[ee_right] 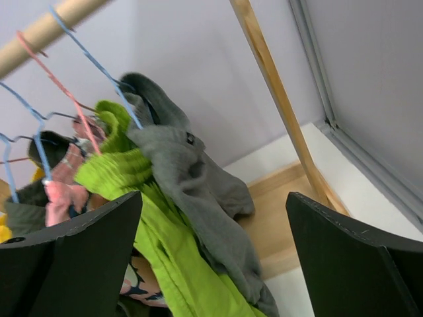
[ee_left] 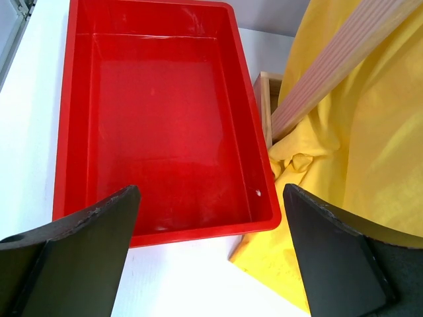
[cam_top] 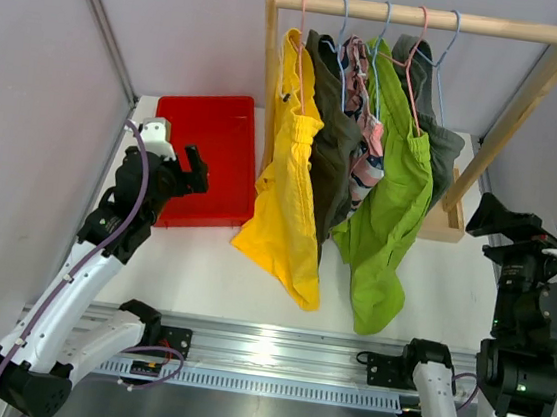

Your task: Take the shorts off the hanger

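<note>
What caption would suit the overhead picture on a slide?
Five shorts hang on a wooden rack beside a red tray; left end effector and right end effector both open, holding nothing.

No legible text, brand, number or sign in any view. Grey shorts point(ee_right: 198, 191) carry a small dark tag point(ee_right: 190, 139) near the waistband, too small to read. Yellow shorts point(cam_top: 286, 189) show a similar dark patch point(cam_top: 284, 95), also unreadable.

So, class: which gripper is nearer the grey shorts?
Right. The right gripper hangs just right of the grey shorts; the left gripper is across the rack, by the red tray.
</note>
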Available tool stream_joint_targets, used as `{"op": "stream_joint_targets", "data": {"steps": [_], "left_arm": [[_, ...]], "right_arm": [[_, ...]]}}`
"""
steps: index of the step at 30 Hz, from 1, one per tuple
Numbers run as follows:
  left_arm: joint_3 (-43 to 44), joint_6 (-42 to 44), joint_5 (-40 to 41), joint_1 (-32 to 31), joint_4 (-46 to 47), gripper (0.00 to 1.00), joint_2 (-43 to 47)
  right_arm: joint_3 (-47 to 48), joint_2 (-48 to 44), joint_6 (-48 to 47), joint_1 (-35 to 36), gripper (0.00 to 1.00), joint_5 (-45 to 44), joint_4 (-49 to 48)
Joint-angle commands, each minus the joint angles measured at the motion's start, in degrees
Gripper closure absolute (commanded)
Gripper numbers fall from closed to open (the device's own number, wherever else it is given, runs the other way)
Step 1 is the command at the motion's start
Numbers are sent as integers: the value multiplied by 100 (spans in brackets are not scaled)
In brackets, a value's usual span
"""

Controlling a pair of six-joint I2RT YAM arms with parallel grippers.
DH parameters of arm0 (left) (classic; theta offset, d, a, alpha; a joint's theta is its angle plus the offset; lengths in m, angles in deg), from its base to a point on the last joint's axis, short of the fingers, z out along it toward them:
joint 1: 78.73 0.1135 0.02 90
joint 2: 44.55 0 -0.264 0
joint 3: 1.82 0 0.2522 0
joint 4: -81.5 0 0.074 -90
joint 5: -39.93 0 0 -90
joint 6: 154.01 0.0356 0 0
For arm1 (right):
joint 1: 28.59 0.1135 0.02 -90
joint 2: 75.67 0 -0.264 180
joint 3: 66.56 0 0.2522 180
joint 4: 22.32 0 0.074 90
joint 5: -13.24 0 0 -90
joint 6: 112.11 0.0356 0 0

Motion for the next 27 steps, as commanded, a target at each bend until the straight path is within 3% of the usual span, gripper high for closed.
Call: {"op": "stream_joint_targets", "data": {"steps": [1, 9, 12, 15, 18, 27], "left_arm": [[10, 115, -116, -16, 189, 4, 4], [54, 124, -107, -16, 145, 4, 13], [71, 116, -98, -16, 136, 4, 30], [54, 115, -107, -16, 127, 4, 65], [45, 115, -124, -16, 127, 4, 109], [45, 80, -265, -16, 136, 5, 171]], "right_arm": [[755, 241, -370, 40, 1, 321, -437], [1458, 1075, -749, 295, 1, 1271, -1579], [2430, 2128, -950, 453, 1, 1193, -1239], [3502, 3227, -1179, 725, 12, 1096, -790], [4330, 4177, -1390, 927, 13, 938, -482], [5318, 5742, -1337, 981, 18, 999, -42]]}}
